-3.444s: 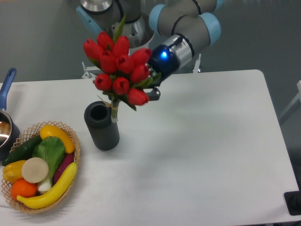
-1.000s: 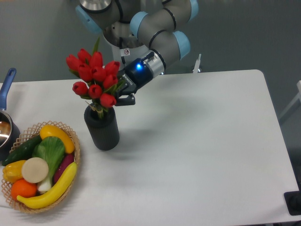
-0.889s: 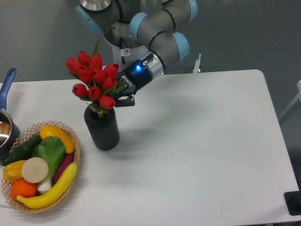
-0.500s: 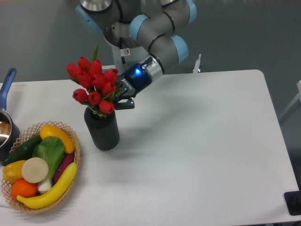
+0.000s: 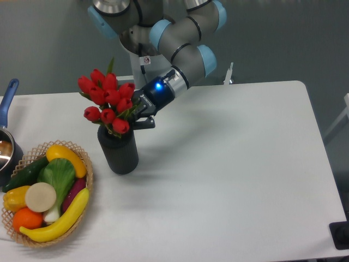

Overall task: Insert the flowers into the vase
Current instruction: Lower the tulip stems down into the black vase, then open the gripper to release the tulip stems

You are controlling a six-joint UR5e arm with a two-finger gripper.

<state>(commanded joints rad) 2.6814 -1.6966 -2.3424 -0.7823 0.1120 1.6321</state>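
At the far left edge a blue-handled pot (image 5: pixel 6 143) sits partly out of view on the white bench (image 5: pixel 234 180); just beside it, toward the front, a woven basket (image 5: pixel 87 169) holds toy produce, among them a yellow banana (image 5: pixel 57 219), an orange (image 5: pixel 26 219), a green leafy vegetable (image 5: pixel 57 177) and a dark green cucumber (image 5: pixel 24 173); to the right of the basket and apart from it stands the vase (image 5: pixel 119 151), dark grey and upright; the flowers (image 5: pixel 107 101) sit directly over its mouth, their red buds bunched above the rim and leaning slightly left, the lower stems dipping into the opening, though how deep they reach is hidden; the hand (image 5: pixel 137 113) comes in from the upper right and is loosening on the bunch just below the buds, its dark fingers visible to the right of the blooms; a blue light glows on the wrist (image 5: pixel 159 85); the arm (image 5: pixel 182 43) rises behind toward the top of the frame.
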